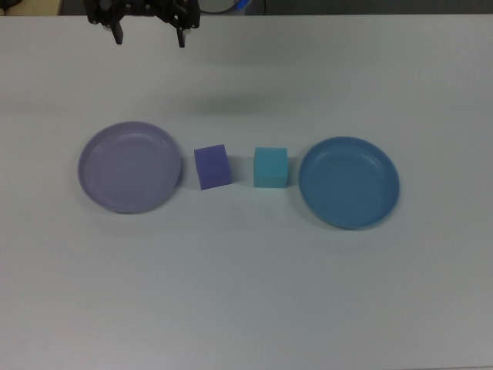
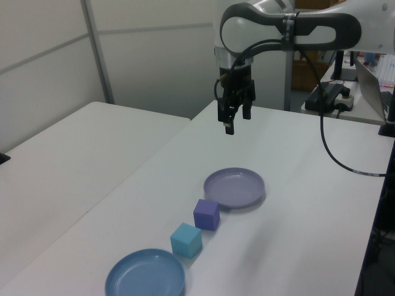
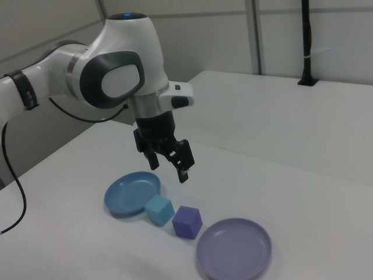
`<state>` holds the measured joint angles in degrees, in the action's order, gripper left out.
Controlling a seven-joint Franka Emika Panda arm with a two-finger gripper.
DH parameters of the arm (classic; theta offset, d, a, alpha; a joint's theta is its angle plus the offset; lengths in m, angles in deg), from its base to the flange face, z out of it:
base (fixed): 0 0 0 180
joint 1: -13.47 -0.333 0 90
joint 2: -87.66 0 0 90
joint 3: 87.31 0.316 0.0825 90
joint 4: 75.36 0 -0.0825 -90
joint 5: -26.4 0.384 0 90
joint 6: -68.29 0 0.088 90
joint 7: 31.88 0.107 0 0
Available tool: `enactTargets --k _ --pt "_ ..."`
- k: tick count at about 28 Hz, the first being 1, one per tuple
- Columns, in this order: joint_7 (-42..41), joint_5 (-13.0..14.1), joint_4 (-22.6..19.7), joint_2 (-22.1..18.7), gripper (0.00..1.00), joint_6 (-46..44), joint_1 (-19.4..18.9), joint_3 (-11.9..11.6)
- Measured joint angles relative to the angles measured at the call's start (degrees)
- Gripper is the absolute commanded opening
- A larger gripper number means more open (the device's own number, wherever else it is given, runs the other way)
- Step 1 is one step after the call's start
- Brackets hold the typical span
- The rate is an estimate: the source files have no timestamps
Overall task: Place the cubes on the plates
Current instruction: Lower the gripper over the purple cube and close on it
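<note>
The gripper [image 1: 149, 35] is hanging high above the table [image 1: 246, 293] with its fingers spread apart and nothing between them, well apart from the cubes; the purple cube [image 1: 212, 166] and the cyan cube [image 1: 270, 167] are sitting side by side on the table between the lavender plate [image 1: 129, 166] and the blue plate [image 1: 349, 182], both plates bare. For the first pick, judged from this layout, the arm should be descending straight over one cube with the fingers straddling the two faces turned away from the other cube and the plate; the purple cube is lying skewed in the top view, so the wrist should be rotating to match

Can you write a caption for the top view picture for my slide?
Purple cube and cyan cube wait between two empty plates.
</note>
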<state>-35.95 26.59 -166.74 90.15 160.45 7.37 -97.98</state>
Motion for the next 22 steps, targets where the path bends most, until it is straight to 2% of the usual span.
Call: enactTargets --k 5,16,22 --pt "-0.26 0.00 -0.80 0.39 1.00 1.87 -0.33 0.49" --pt "-0.26 -0.27 -5.75 7.14 1.00 13.82 -3.06 1.69" --pt "-0.27 -2.67 -7.01 11.56 1.00 18.42 -4.72 1.78"
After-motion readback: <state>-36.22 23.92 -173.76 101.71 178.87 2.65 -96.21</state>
